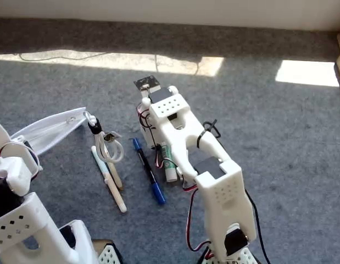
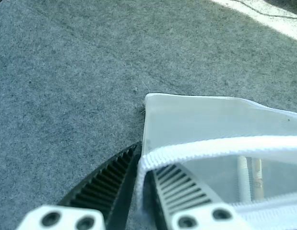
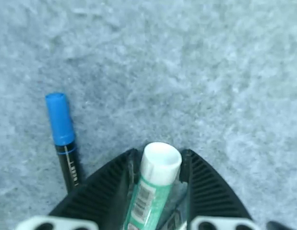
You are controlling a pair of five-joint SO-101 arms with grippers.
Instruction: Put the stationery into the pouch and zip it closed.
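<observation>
Right tool part open around glue stick lengthwise, cap outward, left tool pinching pouch

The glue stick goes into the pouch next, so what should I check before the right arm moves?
1. Hold: right gripper closed on the glue stick, not yet.
2. Lift: glue stick off the carpet, cannot tell.
3. Neighbour: blue pen apart from the grip, ok.
4. Support: left gripper clamped on the pouch edge, ok.
5. Opening: pouch mouth wide enough, cannot tell.
</observation>
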